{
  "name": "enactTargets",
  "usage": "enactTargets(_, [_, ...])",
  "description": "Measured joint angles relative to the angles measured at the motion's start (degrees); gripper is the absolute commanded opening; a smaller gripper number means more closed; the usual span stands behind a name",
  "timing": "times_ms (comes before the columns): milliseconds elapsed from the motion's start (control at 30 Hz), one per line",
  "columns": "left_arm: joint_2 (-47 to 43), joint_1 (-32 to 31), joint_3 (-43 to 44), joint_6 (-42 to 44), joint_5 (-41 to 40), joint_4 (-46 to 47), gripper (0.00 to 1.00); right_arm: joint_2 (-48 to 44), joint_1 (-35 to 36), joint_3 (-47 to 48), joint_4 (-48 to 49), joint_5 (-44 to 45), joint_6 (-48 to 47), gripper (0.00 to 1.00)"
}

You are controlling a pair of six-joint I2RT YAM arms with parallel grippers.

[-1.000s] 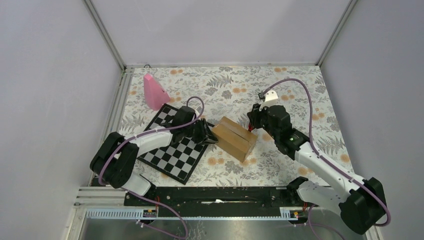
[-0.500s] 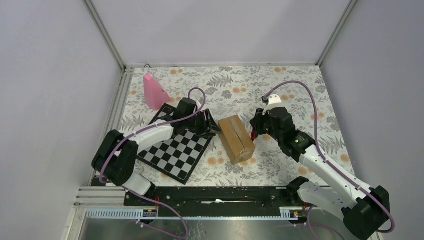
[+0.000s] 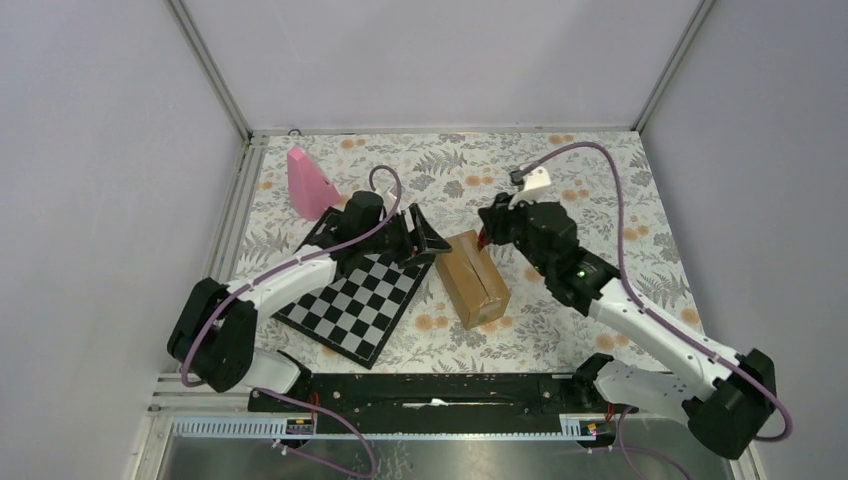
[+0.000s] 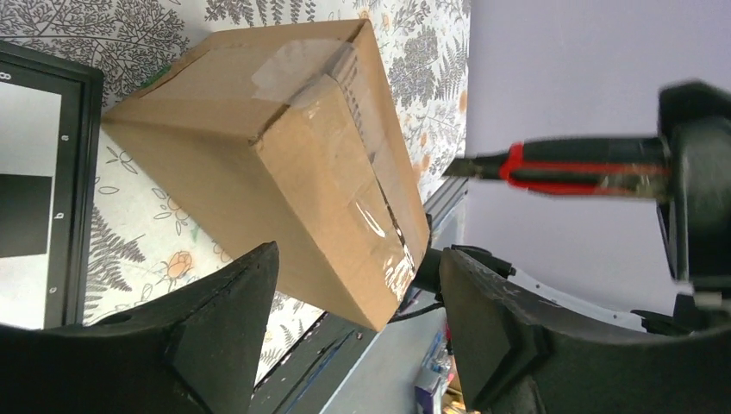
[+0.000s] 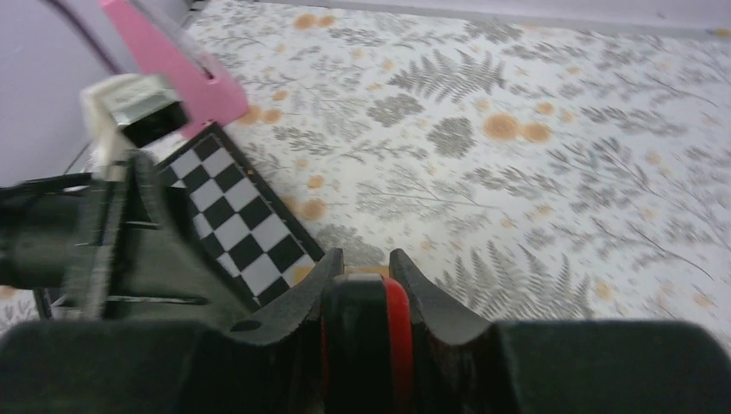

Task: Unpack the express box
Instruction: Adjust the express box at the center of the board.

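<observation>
My left pincer [image 3: 428, 236] has let go, spread apart, mid-frame beside the express box [image 3: 473, 281]; my right pincer [image 3: 493, 228] clamps the cutter [image 4: 560, 166] to slice the tape [image 4: 297, 69].

Express box [image 3: 473, 277] right of chessboard [image 3: 350, 305]; pink magazine file behind

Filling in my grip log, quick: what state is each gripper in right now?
Left gripper: open, holding nothing.
Right gripper: closed on a red-and-black cutter.
</observation>
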Motion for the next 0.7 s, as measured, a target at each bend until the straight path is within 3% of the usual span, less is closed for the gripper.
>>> enactTargets(200, [5.1, 0.2, -1.2, -4.3, -0.2, 4.7, 0.7, 7.7, 7.4, 0.3, 10.3, 2.9, -3.8, 0.0])
enactTargets(700, [11.4, 0.3, -1.7, -7.6, -1.6, 10.9, 0.65, 11.7, 8.0, -0.9, 24.2, 7.1, -8.0, 0.0])
